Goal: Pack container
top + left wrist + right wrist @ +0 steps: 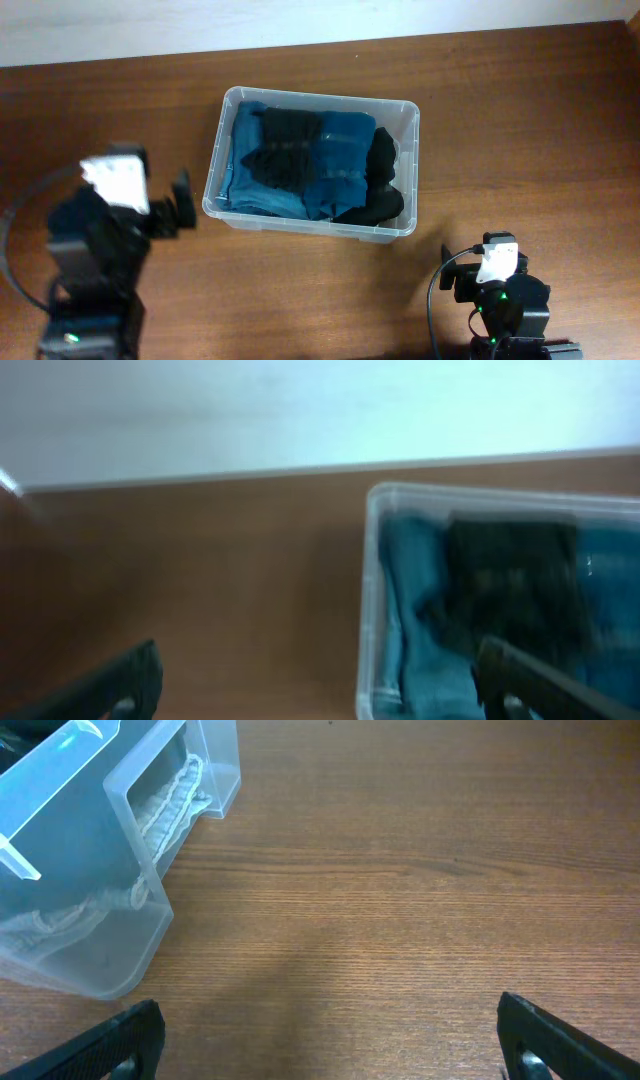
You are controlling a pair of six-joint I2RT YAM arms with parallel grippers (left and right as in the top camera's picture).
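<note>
Large clear rectangular plastic container [212, 182] mid brown wooden table [520, 120], holding blue and black folded clothes [340, 160], long axis left-right | left gripper [180, 207] wide, empty, just beside its left end, nearer | right gripper [330, 1040] wide, empty, off its near right corner

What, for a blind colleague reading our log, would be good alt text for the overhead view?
A clear plastic container sits on a brown wooden table, filled with folded blue garments and black garments. The left gripper stands just off its left side, not touching; the right arm is at the near right edge.
</note>
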